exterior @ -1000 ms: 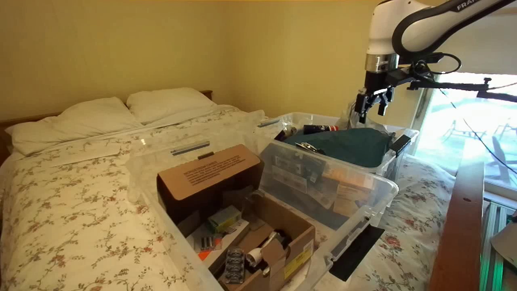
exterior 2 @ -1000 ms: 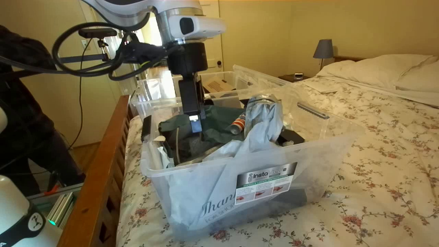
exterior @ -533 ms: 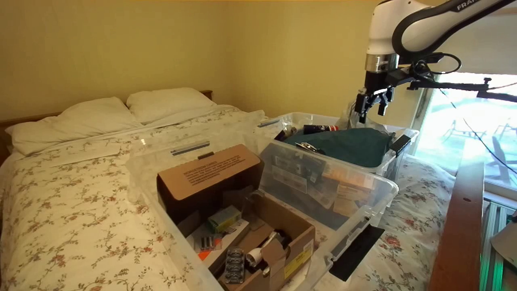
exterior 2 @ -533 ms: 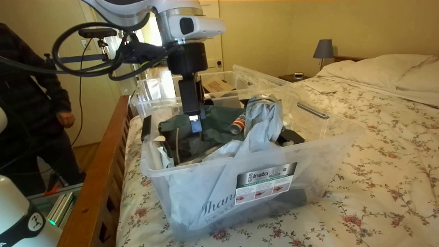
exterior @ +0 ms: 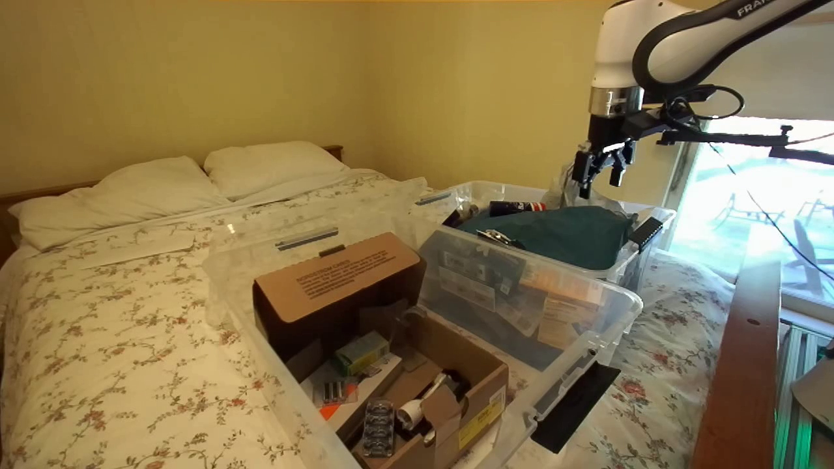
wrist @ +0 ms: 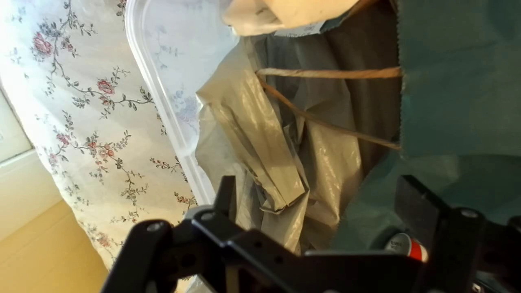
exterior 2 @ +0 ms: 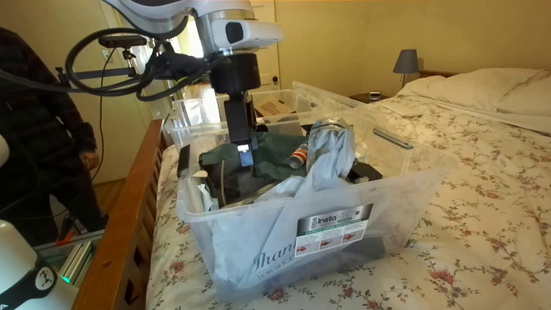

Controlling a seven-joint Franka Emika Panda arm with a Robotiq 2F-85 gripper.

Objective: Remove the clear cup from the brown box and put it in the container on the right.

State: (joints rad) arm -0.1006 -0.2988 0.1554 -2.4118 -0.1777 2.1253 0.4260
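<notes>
The brown box (exterior: pixel 339 277) stands open with small clutter inside; its flap also shows in an exterior view (exterior 2: pixel 271 106). A clear, see-through object (exterior: pixel 409 318) at its back inner corner may be the clear cup; I cannot be sure. The container (exterior: pixel 479 189) is the see-through bin with a dark teal bag inside, also in an exterior view (exterior 2: pixel 404 215) and in the wrist view (wrist: pixel 163 93). My gripper (exterior: pixel 600 187) is open and empty above the container's contents, away from the brown box. In the wrist view its fingers (wrist: pixel 317 191) are wide apart, over crumpled bags.
The brown box sits in another see-through bin (exterior: pixel 586 306) beside the container. A grey plastic bag (exterior 2: pixel 329 146) and a can (exterior 2: pixel 297 158) lie in the container. A wooden rail (exterior 2: pixel 125 202) runs along the bed's edge. A person (exterior 2: pixel 43 129) stands beyond it.
The arm, gripper, boxes and bins have not visibly moved. Only the person in the background has shifted, with an arm and hand now showing near the rail.
</notes>
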